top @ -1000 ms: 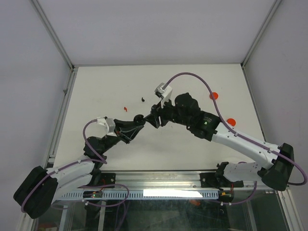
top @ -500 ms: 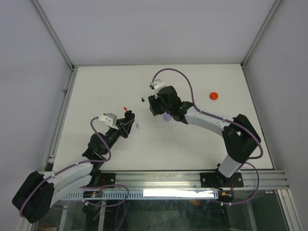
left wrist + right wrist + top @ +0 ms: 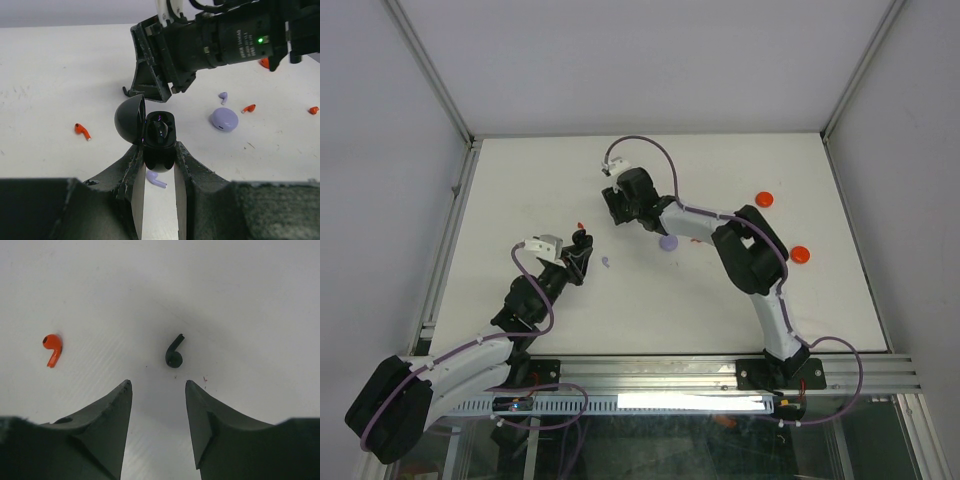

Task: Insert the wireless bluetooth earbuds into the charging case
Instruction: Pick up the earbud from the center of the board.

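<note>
The black charging case (image 3: pixel 159 137) is held with its lid (image 3: pixel 129 120) flipped open, and my left gripper (image 3: pixel 159 150) is shut on its lower half, above a lavender earbud (image 3: pixel 156 179) on the table. In the top view the left gripper (image 3: pixel 582 245) sits left of centre. My right gripper (image 3: pixel 157 385) is open just above the table, with a black earbud (image 3: pixel 173 355) lying a little beyond its fingertips. A red earbud (image 3: pixel 52 349) lies to the left. The right gripper (image 3: pixel 618 212) is farther back, covering the black earbud in the top view.
A lavender round case (image 3: pixel 668 242) sits beside the right arm, with a lavender earbud (image 3: pixel 222 96) and red earbuds (image 3: pixel 248 108) near it. Two red discs (image 3: pixel 765 199) (image 3: pixel 801 254) lie on the right. Another red earbud (image 3: pixel 82 131) is left of the held case.
The right arm has swung left and stretched out, bringing its gripper over the black earbud. The left gripper has drawn back left with the case.
</note>
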